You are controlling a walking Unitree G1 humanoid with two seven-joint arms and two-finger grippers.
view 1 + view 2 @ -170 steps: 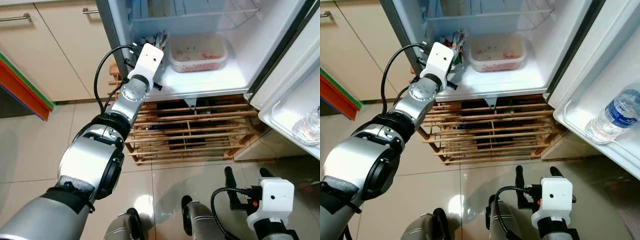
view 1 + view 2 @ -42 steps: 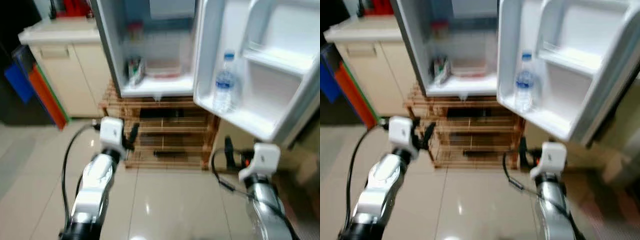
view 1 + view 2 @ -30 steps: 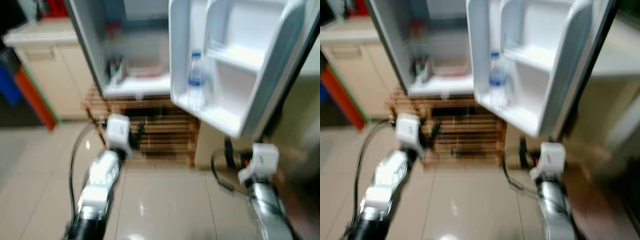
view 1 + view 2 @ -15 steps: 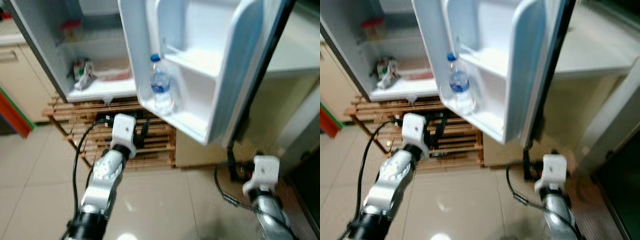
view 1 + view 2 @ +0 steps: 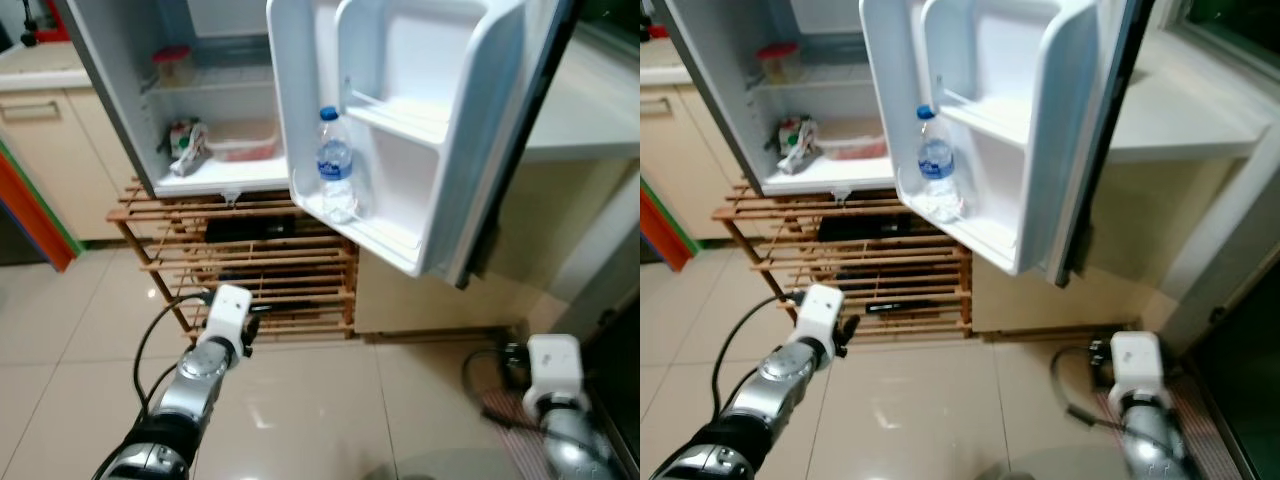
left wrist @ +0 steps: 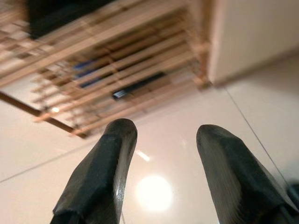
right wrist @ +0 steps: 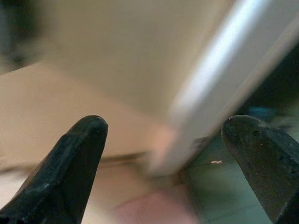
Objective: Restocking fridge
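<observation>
2 grippers are held low over the beige tiled floor [image 5: 60,340], both empty. At far left, cream kitchen cabinets [image 5: 40,150] with a red-and-green edged panel [image 5: 40,215] beside them. Next, the open white fridge compartment [image 5: 120,100]: a small red-lidded jar [image 5: 172,64] on the upper shelf, a crumpled printed packet [image 5: 187,150] and a clear shallow tub w/ reddish contents [image 5: 247,148] on the bottom shelf. Below it, a slatted wooden rack [image 5: 260,270] w/ dark items inside. The left gripper [image 6: 161,177] is seen w/ fingers [image 6: 100,177] spread apart, nothing between them, pointed at floor and rack.

Centre-right, the white fridge door [image 5: 400,130] is swung wide open; a clear plastic water bottle w/ blue cap and label [image 5: 336,165] stands upright in its lowest door shelf. A pale countertop [image 5: 590,120] lies behind the door.

At far right, the right gripper [image 7: 163,158] is spread wide, holding nothing, near the wall base.

Judgement: no stock is in hand, so the next item must be fetched. The door's open edge should be given clearance when turning, and grippers kept parted until the item is reached.
</observation>
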